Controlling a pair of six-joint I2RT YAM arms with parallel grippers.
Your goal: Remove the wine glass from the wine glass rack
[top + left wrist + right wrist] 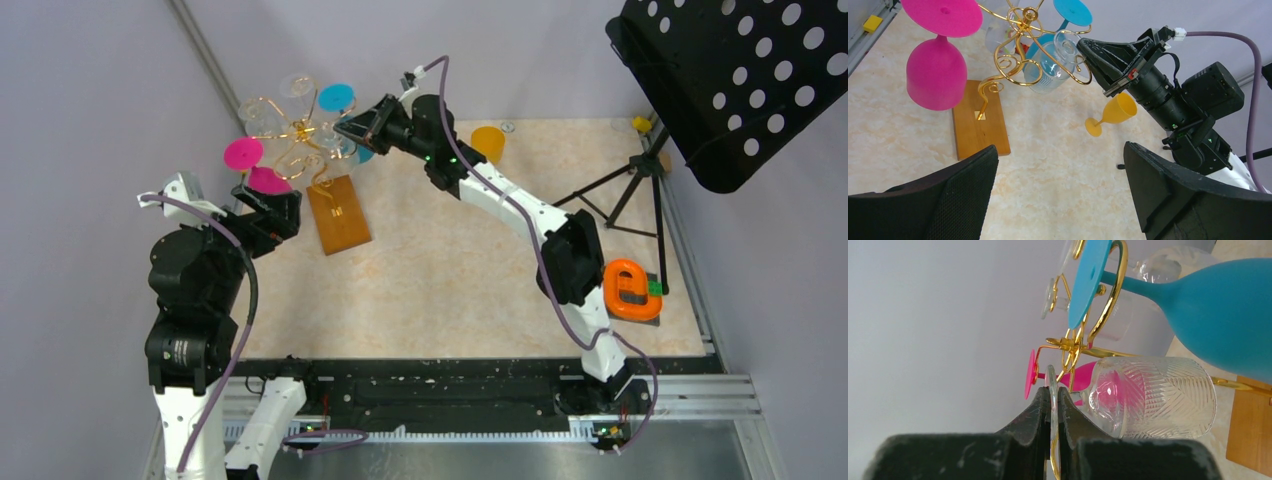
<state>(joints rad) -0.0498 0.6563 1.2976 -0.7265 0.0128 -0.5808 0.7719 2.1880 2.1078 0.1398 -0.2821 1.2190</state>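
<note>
The wine glass rack (300, 135) is a gold wire stand on a brown wooden base (338, 215), at the far left of the table. A clear ribbed wine glass (1153, 397) hangs from one curled arm; it also shows in the left wrist view (1050, 65). My right gripper (1052, 396) is shut on this glass's thin round foot, seen from above at the rack's right side (352, 127). My left gripper (1060, 155) is open and empty, high beside the rack, with only table between its fingers.
A pink glass (935, 72) and a blue glass (1218, 310) also hang on the rack. A yellow glass (1113, 112) stands on the table to the right of it. A black music stand (740, 80) fills the right back; an orange object (632, 288) lies at the right edge.
</note>
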